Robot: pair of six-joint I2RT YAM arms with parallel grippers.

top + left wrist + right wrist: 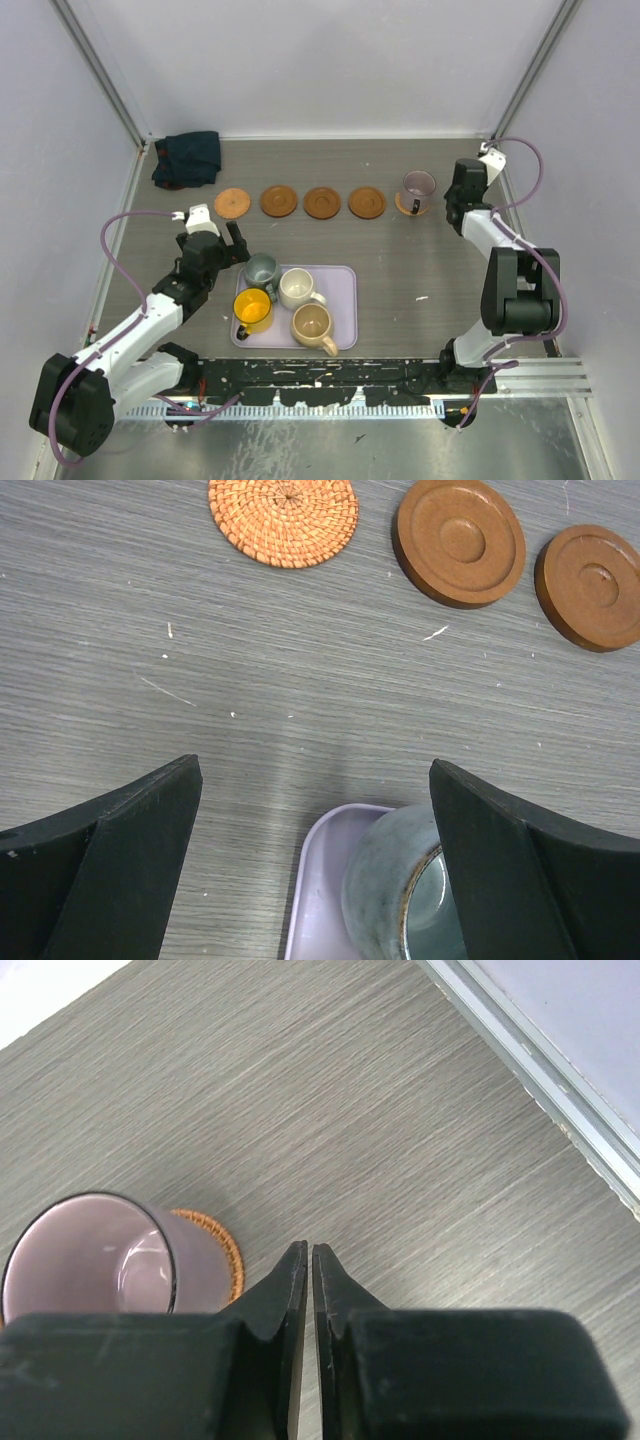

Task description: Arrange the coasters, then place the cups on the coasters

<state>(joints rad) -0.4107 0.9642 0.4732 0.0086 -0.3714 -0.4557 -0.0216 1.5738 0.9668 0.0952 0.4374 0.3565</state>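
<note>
Purple-grey cup [418,186] sat on the rightmost coaster [216,1239]. The right gripper [307,1260] beside it was pinched nearly shut and empty. Cup placing was in hand: the left gripper [312,770], spread wide, hovered over the grey-green cup [385,880] in the lavender tray [345,300]. The next move likely called for descending and clamping it.

Top overhead, far; 2 wrists close, downward; coasters [281,201] shared.
</note>
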